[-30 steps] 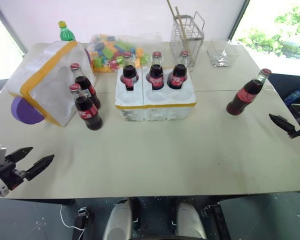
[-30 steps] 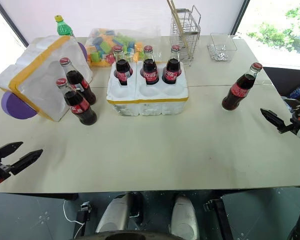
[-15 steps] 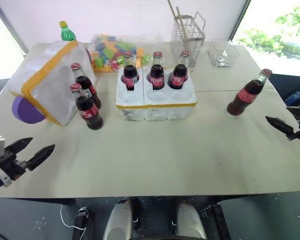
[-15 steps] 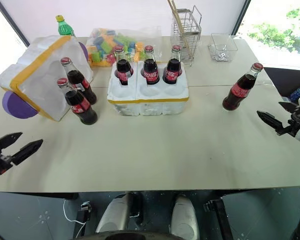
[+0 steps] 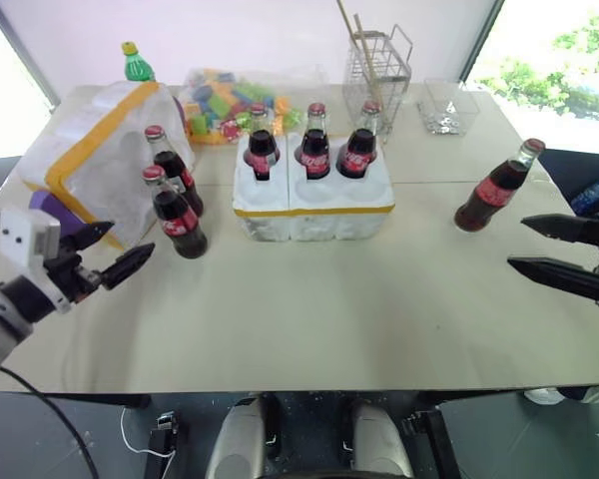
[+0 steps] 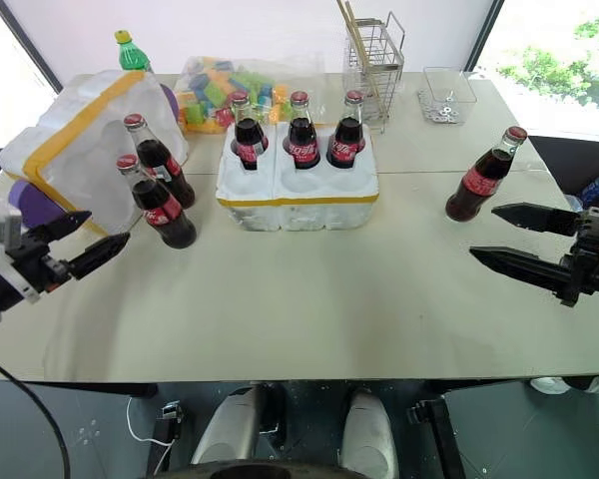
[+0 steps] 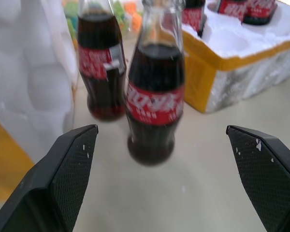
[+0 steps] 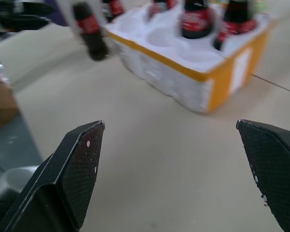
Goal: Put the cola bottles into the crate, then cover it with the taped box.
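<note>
Crate (image 5: 312, 202) with three cola bottles (image 5: 313, 154) in its back wells

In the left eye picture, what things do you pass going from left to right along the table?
Left gripper → big taped box → two loose cola bottles → crate → lone cola bottle → right gripper.
</note>
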`<control>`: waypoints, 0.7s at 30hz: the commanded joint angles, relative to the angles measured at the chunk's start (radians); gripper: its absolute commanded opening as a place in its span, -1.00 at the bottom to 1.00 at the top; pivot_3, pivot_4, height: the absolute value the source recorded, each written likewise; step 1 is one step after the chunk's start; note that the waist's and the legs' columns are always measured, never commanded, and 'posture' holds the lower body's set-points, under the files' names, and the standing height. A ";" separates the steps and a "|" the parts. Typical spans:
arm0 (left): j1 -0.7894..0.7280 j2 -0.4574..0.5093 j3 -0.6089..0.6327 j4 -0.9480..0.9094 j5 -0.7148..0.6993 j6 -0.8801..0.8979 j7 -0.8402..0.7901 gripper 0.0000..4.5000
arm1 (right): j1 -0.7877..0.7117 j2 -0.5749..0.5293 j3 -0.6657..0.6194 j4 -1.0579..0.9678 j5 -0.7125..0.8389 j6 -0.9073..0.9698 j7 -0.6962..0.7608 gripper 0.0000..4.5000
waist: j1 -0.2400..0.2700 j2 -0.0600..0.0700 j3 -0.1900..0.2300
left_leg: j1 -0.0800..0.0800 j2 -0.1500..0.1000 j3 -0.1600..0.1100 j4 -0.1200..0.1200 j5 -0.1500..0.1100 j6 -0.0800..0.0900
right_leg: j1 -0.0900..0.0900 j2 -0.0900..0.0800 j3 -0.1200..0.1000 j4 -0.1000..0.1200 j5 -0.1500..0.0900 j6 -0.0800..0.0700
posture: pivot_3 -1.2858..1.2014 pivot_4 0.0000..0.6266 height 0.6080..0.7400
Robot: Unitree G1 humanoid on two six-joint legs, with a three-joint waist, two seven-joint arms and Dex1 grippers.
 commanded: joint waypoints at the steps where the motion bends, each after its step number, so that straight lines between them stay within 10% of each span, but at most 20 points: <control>1: -0.081 -0.019 -0.067 0.054 0.053 -0.061 0.018 0.98 | -0.084 -0.004 0.011 -0.114 0.141 0.030 -0.074 1.00 | 0.000 0.000 0.000 | 0.000 0.000 0.000 0.000 0.000 0.000 | 0.000 0.000 0.000 0.000 0.000 0.000 | 0.03 -0.52 0.94; 21: -0.324 -0.189 -0.288 0.287 0.227 -0.191 0.070 0.98 | -0.303 0.044 0.303 -0.185 0.214 -0.028 -0.239 1.00 | 0.001 -0.003 0.000 | -0.001 -0.001 0.000 0.001 0.002 0.003 | 0.000 0.000 0.000 0.002 0.003 0.004 | 0.03 -0.52 0.94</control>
